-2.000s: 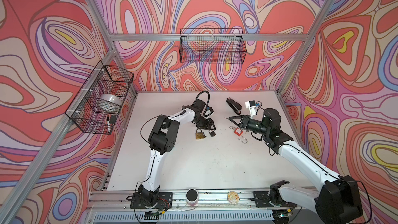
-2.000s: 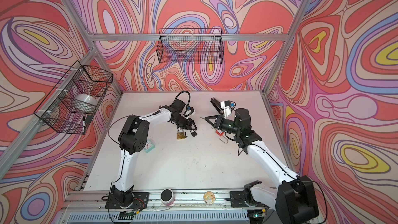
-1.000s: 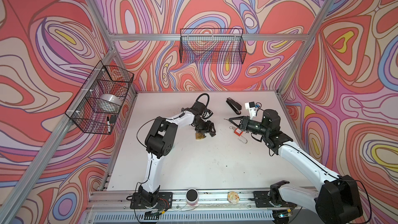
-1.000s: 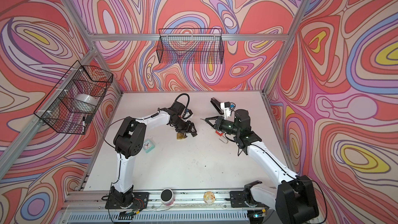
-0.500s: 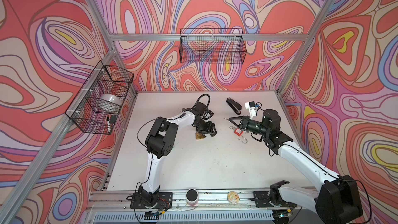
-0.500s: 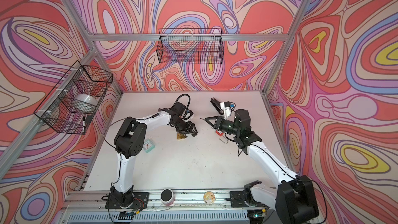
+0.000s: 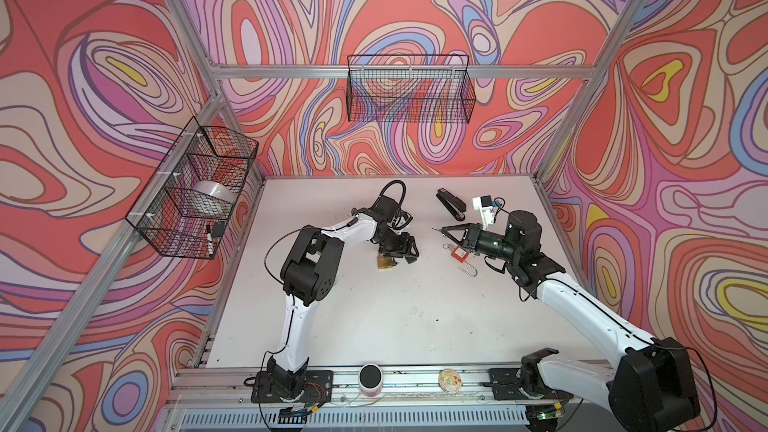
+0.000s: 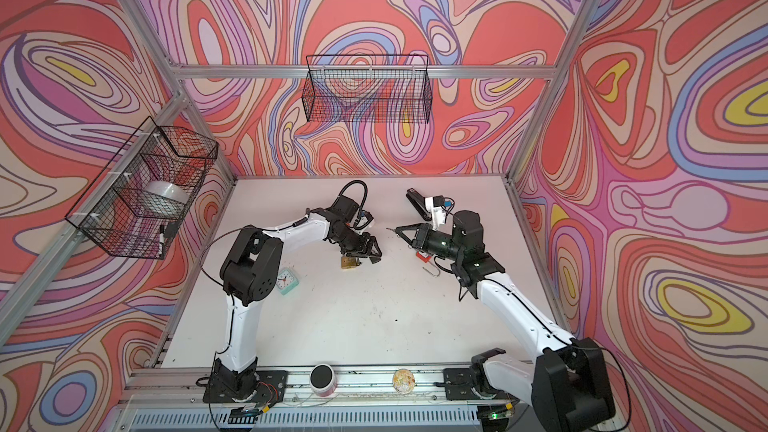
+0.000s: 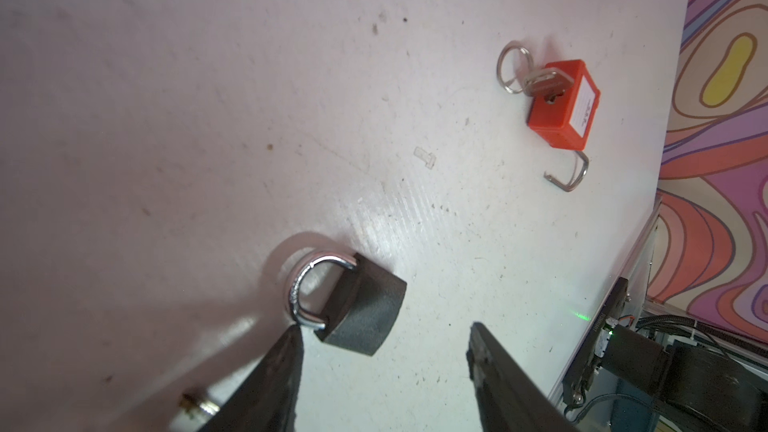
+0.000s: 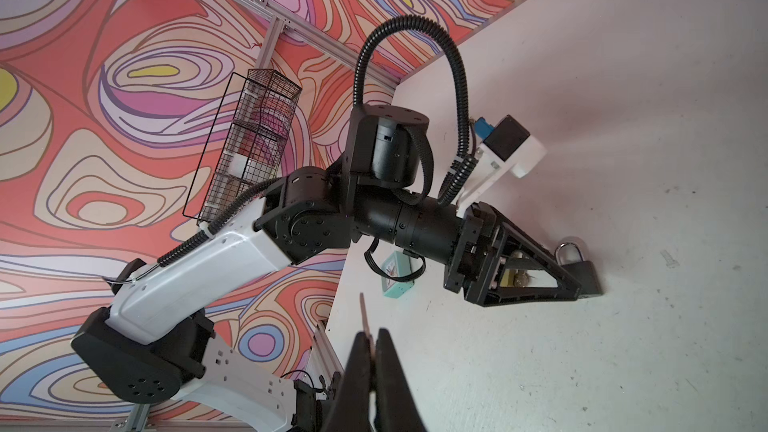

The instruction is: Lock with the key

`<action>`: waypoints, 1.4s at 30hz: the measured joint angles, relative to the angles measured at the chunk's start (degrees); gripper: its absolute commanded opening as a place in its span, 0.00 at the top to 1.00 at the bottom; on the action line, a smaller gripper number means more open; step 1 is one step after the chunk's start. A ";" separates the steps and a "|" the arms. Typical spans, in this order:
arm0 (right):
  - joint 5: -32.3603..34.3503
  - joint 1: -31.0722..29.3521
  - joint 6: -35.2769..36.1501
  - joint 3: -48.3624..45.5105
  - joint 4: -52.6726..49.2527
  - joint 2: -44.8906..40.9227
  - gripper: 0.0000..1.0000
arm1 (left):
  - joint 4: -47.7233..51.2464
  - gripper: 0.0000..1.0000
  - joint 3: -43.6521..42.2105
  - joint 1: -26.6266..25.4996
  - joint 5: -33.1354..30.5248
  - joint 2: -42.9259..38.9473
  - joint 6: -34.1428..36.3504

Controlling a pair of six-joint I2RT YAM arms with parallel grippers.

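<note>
A brass padlock (image 7: 385, 263) (image 8: 349, 262) lies on the white table (image 7: 395, 326), its silver shackle (image 9: 305, 288) pointing toward my left gripper. The left gripper (image 7: 401, 253) (image 9: 386, 347) stands open low over the table. One fingertip (image 9: 291, 338) touches the shackle's end, and the lock body (image 9: 361, 309) lies just ahead of the jaws, not between them. My right gripper (image 7: 446, 231) (image 10: 372, 338) is shut on the key (image 10: 364, 313), whose thin blade sticks out past the fingertips and points toward the left arm. In the right wrist view the padlock (image 10: 579, 261) shows beside the left gripper.
A red padlock (image 9: 565, 105) with its own key, a ring and an open shackle lies under my right gripper (image 8: 401, 231). A black stapler (image 7: 451, 205) lies behind it. A small teal clock (image 8: 286, 280) sits by the left arm. Wire baskets (image 7: 409, 93) hang on the walls.
My left gripper has come down and in toward the brass padlock, its jaws widening slightly. The right arm holds still with the key.
</note>
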State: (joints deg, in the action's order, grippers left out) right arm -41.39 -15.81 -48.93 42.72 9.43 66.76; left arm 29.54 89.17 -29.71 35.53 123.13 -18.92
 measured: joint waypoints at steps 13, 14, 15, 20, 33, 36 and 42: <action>-0.09 0.00 0.02 0.00 -0.04 0.11 1.00 | -0.63 0.38 0.98 0.00 0.26 0.81 -0.28; -0.09 0.00 0.02 0.00 -0.02 0.13 1.00 | -0.63 0.38 0.98 0.00 0.26 0.83 -0.28; -0.11 0.00 0.02 0.00 -0.02 0.13 1.00 | -0.63 0.38 0.98 0.00 0.26 0.83 -0.28; -0.17 0.00 0.02 0.00 -0.04 0.13 1.00 | -0.68 0.38 0.98 0.00 0.48 0.85 -0.39; -0.11 0.00 0.00 0.00 -0.11 0.13 1.00 | -0.90 0.37 0.98 0.00 0.22 1.07 -0.20; 0.37 0.00 0.00 -0.04 -0.55 0.11 1.00 | -1.03 0.37 0.98 0.02 -0.28 0.92 -0.17; 4.20 0.00 -0.52 -2.25 -1.44 -0.07 1.00 | -1.07 0.36 0.98 0.04 -1.16 -1.44 -0.13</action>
State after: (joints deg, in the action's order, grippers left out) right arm -37.19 -15.81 -49.45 40.47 7.99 66.70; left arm 28.47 90.15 -29.67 34.37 121.69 -19.05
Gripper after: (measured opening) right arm 0.048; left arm 0.635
